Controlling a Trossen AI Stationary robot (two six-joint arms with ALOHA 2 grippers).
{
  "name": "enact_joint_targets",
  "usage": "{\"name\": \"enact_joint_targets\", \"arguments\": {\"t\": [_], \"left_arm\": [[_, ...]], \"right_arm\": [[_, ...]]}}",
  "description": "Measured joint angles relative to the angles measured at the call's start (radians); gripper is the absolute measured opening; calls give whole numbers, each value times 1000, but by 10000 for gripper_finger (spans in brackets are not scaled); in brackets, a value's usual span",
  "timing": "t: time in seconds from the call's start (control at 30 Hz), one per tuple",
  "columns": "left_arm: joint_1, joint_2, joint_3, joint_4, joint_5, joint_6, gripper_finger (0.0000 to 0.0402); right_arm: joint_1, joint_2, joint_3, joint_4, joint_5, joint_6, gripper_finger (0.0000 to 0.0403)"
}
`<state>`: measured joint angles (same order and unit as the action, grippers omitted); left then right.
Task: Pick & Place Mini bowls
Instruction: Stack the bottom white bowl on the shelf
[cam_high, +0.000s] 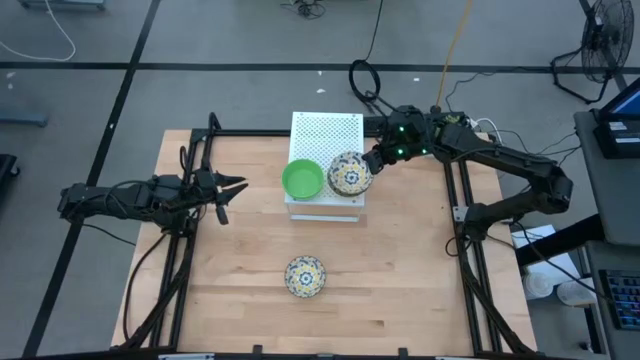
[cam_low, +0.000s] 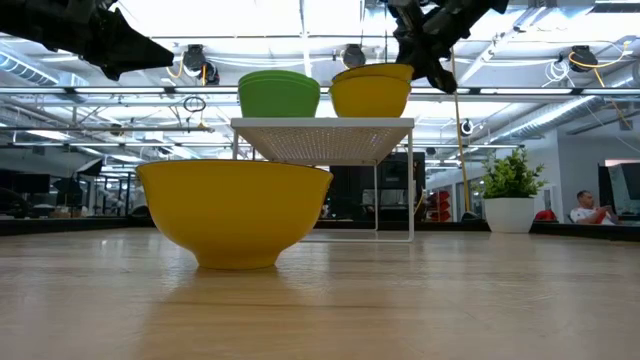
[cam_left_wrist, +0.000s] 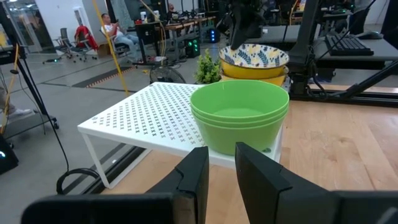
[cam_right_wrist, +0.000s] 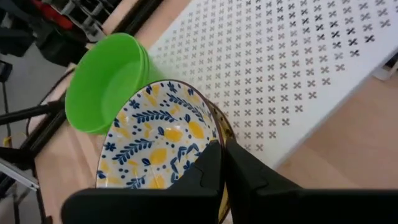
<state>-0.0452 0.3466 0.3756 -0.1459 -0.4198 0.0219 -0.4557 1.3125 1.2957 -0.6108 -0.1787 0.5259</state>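
One floral bowl (cam_high: 305, 276) sits alone on the wooden table (cam_high: 400, 280) in the near half, well apart from everything else; in the low view it fills the foreground as a yellow-sided bowl. Farther back stands the white perforated box (cam_high: 326, 135), and on its near end two groups of bowls rest side by side. Toward the left arm is the stack of green bowls (cam_high: 302, 179), nested one inside another. Just beside it, toward the right arm, is a stack of floral bowls (cam_high: 349, 175), the top one showing its blue-and-yellow leaf pattern.

The right gripper (cam_high: 372, 162) is at the rim of that top floral bowl, its fingers drawn tight together on the edge, one inside and one outside, as the right wrist view shows.

The left gripper (cam_high: 232, 187) hangs in the air to the left of the box, apart from it and pointed at the green stack; its fingers (cam_left_wrist: 194, 180) stand slightly parted with nothing between them.

Beyond the box, a small potted plant (cam_left_wrist: 208, 67) shows in the room.
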Motion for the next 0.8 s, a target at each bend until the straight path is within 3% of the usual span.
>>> {"name": "enact_joint_targets", "arguments": {"t": [0.8], "left_arm": [[0,0,0,-1,0,0,85]], "right_arm": [[0,-3,-71,101,-6,3,0]]}}
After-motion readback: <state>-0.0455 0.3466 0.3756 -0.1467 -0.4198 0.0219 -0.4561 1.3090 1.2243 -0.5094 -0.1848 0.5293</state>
